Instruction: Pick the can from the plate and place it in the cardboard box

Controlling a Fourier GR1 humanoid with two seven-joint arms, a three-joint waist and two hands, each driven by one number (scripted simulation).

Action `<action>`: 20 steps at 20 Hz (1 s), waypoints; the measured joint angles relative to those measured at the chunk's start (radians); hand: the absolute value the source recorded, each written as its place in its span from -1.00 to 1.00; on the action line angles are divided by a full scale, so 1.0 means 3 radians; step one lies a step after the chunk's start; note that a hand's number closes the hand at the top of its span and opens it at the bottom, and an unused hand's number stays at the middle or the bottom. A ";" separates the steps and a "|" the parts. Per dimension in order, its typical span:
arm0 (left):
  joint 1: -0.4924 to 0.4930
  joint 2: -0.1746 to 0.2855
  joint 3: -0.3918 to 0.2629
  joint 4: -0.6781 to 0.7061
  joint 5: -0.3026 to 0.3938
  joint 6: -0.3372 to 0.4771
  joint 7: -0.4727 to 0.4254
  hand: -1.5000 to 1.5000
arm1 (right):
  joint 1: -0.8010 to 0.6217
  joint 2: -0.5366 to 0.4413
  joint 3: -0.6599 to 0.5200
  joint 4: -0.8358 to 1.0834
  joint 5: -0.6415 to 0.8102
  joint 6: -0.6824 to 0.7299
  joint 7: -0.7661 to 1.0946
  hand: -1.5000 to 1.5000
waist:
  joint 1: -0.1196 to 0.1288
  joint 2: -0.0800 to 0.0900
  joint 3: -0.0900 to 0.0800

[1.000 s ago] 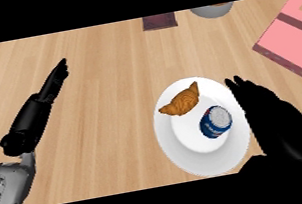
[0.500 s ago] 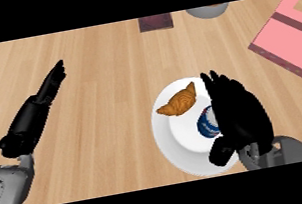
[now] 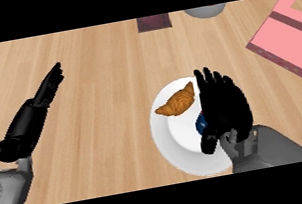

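Can [image 3: 200,123]: stands on the white plate [image 3: 179,145], toward its 3 o'clock side, nearly all hidden under the right hand [image 3: 222,106]. Shows only as a blue sliver at the palm's 9 o'clock edge. Cannot tell whether touched yet. Fingers [image 3: 211,86] straight and close together, laid over the can toward 12 o'clock, not wrapped round it; thumb [image 3: 210,144] out toward 7 o'clock.

Risks, as a judgement: could tip or roll the can by closing from on top with fingers reaching past it, sending it across the plate into the croissant [image 3: 178,102] at the plate's 11 o'clock. Could also brush that pastry with the fingertips, just beside it. Might snag the plate's rim and shift the plate if dragged rather than lifted.

Room: pink box [image 3: 290,44] at 2 o'clock from the plate, well apart, bare wooden counter [image 3: 110,106] between. Needs height before crossing the box's near wall. Cut off by the view's 3 o'clock edge, so no telling its far side. Grey object [image 3: 205,11] and dark patch [image 3: 153,22] up at 12 o'clock, off the likely route. Left hand [image 3: 45,89] resting open at 9 o'clock, fingers straight, well clear.
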 measured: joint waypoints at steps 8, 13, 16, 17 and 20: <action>0.0011 -0.0038 0.0052 0.0007 -0.0026 -0.0034 0.0003 0.00 | 0.0127 0.0227 -0.0089 0.0243 0.0247 0.0091 -0.0131 -1.00 | -0.0015 0.0003 0.0005; 0.0003 -0.0074 0.0070 0.0013 -0.0084 -0.0046 0.0016 0.00 | 0.0200 0.0366 -0.0180 0.0281 0.0373 0.0172 -0.0222 -1.00 | -0.0022 0.0004 0.0006; 0.0037 -0.0083 0.0090 0.0003 -0.0096 -0.0064 -0.0014 0.00 | 0.0258 0.0426 -0.0240 0.0365 0.0474 0.0203 -0.0261 -1.00 | -0.0020 0.0005 0.0006; 0.0019 -0.0083 0.0107 0.0043 -0.0092 -0.0081 -0.0028 0.00 | 0.0269 0.0472 -0.0246 0.0383 0.0513 0.0213 -0.0253 -1.00 | -0.0024 0.0006 0.0006; 0.0001 -0.0096 0.0125 0.0060 -0.0108 -0.0096 -0.0025 0.00 | 0.0382 0.0480 -0.0291 0.0421 0.0634 0.0239 -0.0294 -1.00 | -0.0030 0.0005 0.0006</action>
